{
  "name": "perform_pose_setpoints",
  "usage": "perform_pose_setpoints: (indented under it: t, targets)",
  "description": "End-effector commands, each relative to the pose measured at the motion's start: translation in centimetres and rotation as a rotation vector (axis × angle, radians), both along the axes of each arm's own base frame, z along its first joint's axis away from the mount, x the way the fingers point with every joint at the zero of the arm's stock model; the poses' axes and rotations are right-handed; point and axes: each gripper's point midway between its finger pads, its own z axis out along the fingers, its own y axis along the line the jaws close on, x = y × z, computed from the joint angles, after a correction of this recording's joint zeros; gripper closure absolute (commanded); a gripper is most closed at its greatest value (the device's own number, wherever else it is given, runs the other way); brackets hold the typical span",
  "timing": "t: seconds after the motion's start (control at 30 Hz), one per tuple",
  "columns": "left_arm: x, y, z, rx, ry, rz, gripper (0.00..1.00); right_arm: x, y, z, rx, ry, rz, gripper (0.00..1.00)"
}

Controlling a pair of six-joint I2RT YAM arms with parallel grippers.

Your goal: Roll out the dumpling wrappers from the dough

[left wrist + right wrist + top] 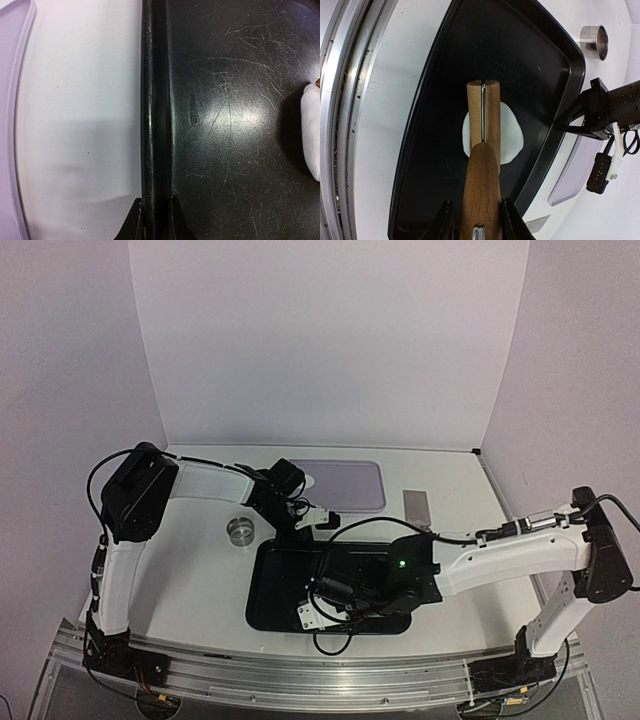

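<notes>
The jaws of the left gripper [156, 225] are drawn almost together. They pinch the raised rim of a scratched black plastic tray [235, 165] between two dark fingertips [131, 225]. In the left wrist view the rim runs straight from between them towards 12 o'clock.

The jaws of the right gripper [479, 222] stand partly apart and are clamped on the brown handle of a wooden rolling pin [482, 165], one finger on each side. The pin's paler roller, with a thin metal strip down its middle, points to 12 o'clock from the gripper. It lies across a soft white flattened patch of dough [512, 140].

The dough rests on the tray floor, near the tray's middle in the right wrist view. It spreads out from under the roller at 9 and 3 o'clock, wider on the 3 o'clock side, with a rounded but uneven outline. In the left wrist view only a white edge of it shows, at 3 o'clock.

Seen from above, the right arm covers the dough. A short shiny metal cylinder [240, 528] stands on the white table [190, 580] at 10 o'clock from the tray, apart from it. A pale lavender rectangular tray [345, 483] lies at 12 o'clock, and a flat grey metal plate [415, 505] at 1 o'clock.
</notes>
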Motion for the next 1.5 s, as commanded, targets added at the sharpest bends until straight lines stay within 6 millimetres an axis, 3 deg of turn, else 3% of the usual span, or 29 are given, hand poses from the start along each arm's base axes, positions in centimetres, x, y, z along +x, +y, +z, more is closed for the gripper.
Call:
perform_pose_setpoints:
  t: [0.0,0.13,0.3,0.37,0.43,0.6,0.7,0.77,0.87,1.0,1.13,1.23,1.47]
  targets:
    - [2.4,0.8,-1.4,0.081,-0.137,-0.015,1.00,-5.1,-6.9,-6.2,-0.229,0.227,-0.072,1.00]
    - [2.5,0.8,-1.6,0.085,-0.143,-0.017,1.00,-4.1,-7.0,-6.5,-0.263,0.192,-0.054,1.00]
    - [1.8,0.7,-2.2,0.095,-0.132,-0.037,1.00,1.0,-2.1,-6.0,-0.180,0.119,-0.070,1.00]
    - [1.6,0.7,-2.3,0.095,-0.126,-0.038,1.00,1.9,-0.8,-5.9,-0.167,0.101,-0.078,1.00]
    - [1.5,0.6,-2.2,0.091,-0.122,-0.037,1.00,1.4,-0.8,-6.2,-0.167,0.118,-0.084,1.00]
    - [1.6,0.6,-2.2,0.084,-0.117,-0.035,1.00,-2.9,-5.1,-6.7,-0.239,0.146,-0.094,1.00]
    - [1.9,0.6,-2.1,0.079,-0.126,-0.031,1.00,-5.2,-6.5,-6.4,-0.261,0.161,-0.114,1.00]
    - [2.0,0.6,-2.1,0.077,-0.129,-0.031,1.00,-5.4,-6.9,-6.4,-0.269,0.162,-0.137,1.00]
    - [1.9,1.0,-2.6,0.093,-0.137,-0.035,1.00,-3.4,-6.3,-6.7,-0.285,0.144,-0.145,1.00]
    - [1.7,1.1,-2.8,0.096,-0.128,-0.034,1.00,0.8,-3.3,-6.0,-0.237,0.098,-0.146,1.00]
    - [1.4,0.8,-2.8,0.094,-0.127,-0.042,1.00,2.3,-1.1,-5.8,-0.205,0.092,-0.142,1.00]
    - [1.3,0.4,-2.4,0.079,-0.118,-0.037,1.00,1.3,-1.0,-6.1,-0.191,0.117,-0.161,1.00]
    - [1.3,0.8,-2.5,0.076,-0.103,-0.031,1.00,-4.6,-5.9,-7.0,-0.261,0.156,-0.225,1.00]
